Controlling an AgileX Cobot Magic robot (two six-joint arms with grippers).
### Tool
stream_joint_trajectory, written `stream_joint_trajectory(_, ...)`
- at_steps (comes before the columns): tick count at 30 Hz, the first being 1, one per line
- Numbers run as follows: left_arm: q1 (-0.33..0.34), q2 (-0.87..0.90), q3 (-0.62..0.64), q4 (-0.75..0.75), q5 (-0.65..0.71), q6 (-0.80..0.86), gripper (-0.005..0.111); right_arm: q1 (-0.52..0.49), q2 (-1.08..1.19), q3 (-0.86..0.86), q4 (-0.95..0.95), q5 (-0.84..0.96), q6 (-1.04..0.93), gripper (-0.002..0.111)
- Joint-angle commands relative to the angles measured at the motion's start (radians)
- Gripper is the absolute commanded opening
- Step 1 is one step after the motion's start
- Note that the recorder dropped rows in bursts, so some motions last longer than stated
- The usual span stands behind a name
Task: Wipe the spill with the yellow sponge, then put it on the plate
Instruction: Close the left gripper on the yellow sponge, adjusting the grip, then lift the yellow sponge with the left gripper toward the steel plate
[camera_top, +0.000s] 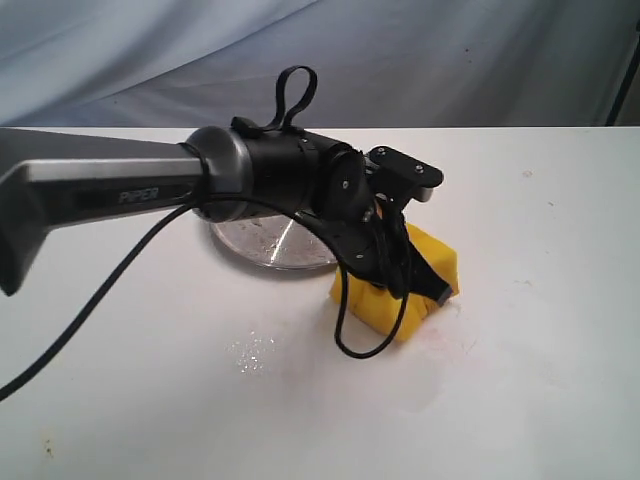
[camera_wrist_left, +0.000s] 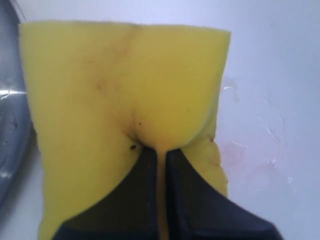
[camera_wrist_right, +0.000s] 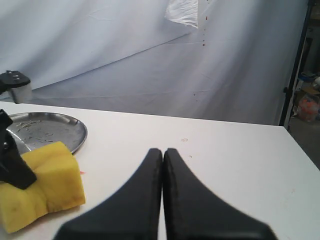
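Centrally, left hand (camera_wrist_left: 161, 152) pinches yellow sponge (camera_wrist_left: 125, 85) on bench (camera_top: 520, 400), at four o'clock of plate (camera_top: 258, 245), beside pinkish spill (camera_wrist_left: 245, 161); right hand (camera_wrist_right: 163, 152) clenched, empty.

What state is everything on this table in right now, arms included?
Thick bright-yellow foam sponge: pinched, dented, on the white table.
Left arm's black fingers: shut on the sponge.
Right arm's black fingers: shut, empty.
Round shiny steel plate: bare but speckled.
Pinkish spill: thin wet smear beside the sponge.

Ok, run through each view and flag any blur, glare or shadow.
Exterior view: even light, glints on the plate. Left wrist view: the left gripper looks soft-edged, the yellow sponge sharper. Right wrist view: the right gripper is blurred up close.
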Motion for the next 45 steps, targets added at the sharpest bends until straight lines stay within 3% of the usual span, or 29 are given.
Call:
stream_joint_trajectory(1,-0.034,0.082,-0.151,-0.017,0.073,-0.003,0.000,0.004,-0.004,0.003,-0.004,-0.002,0.002,0.000)
stream_joint_trajectory(9,-0.098,0.156,-0.288,-0.043,0.169,0.059,0.000,0.004,-0.004,0.003,-0.004,-0.002,0.002,0.000)
stream_joint_trajectory(15,-0.141,0.156,-0.286,-0.014,0.274,0.126,0.000,0.004,-0.004,0.003,-0.004,-0.002,0.002,0.000)
stream_joint_trajectory(19,-0.148,0.151,-0.266,0.063,0.324,0.071,0.000,0.004,-0.004,0.003,-0.004,-0.002,0.002,0.000)
stream_joint_trajectory(23,-0.148,0.104,-0.167,0.089,0.293,0.042,0.000,0.004,-0.004,0.003,-0.004,-0.002,0.002,0.000)
stream_joint_trajectory(30,-0.109,-0.058,0.143,0.095,0.116,0.018,0.000,0.004,-0.004,0.003,-0.004,-0.002,0.002,0.000)
stream_joint_trajectory(37,-0.028,-0.210,0.414,0.095,-0.030,-0.009,0.000,0.004,-0.004,0.003,-0.004,-0.002,0.002,0.000)
stream_joint_trajectory(45,0.085,-0.305,0.565,0.095,-0.049,-0.010,0.000,0.004,-0.004,0.003,-0.004,-0.002,0.002,0.000)
